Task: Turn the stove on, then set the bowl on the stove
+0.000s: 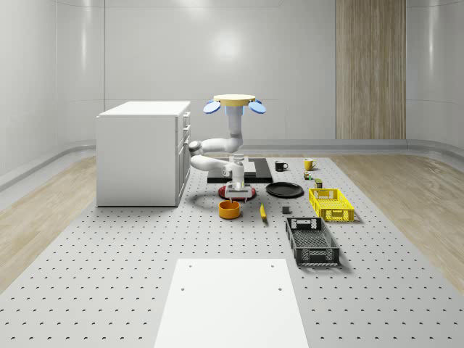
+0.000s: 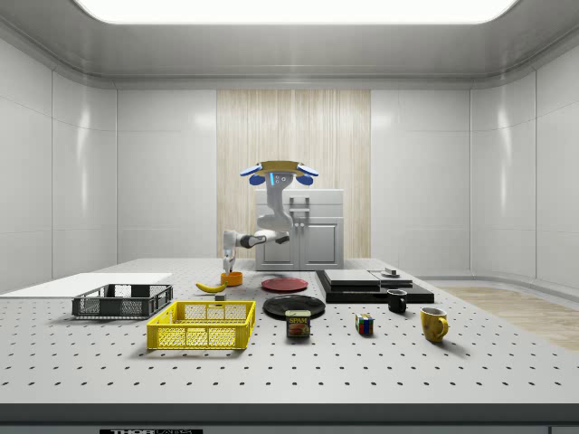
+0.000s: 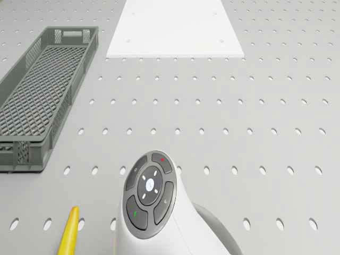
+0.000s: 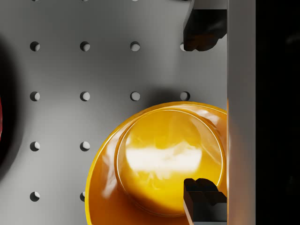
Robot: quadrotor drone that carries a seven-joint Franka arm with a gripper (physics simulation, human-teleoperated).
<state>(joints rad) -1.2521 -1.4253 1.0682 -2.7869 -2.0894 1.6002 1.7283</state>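
White-walled room, grey perforated desk (image 1: 109,275); the drone (image 1: 234,103) hovers over the red plate area beside the white cabinet (image 1: 141,154), arm folded down, apparently to bring the jaws (image 1: 238,190) straight over the bowl (image 1: 229,209) for a top grab. Jaws are spread wide and hold nothing; in the wrist view one dark fingertip (image 4: 202,197) hangs over the bowl's (image 4: 164,164) inside and the other (image 4: 202,33) beyond its rim. The bowl is glossy orange, round, upright and empty, on the desk just near-side of the stove, between the red plate (image 1: 233,192) and the banana (image 1: 262,211).
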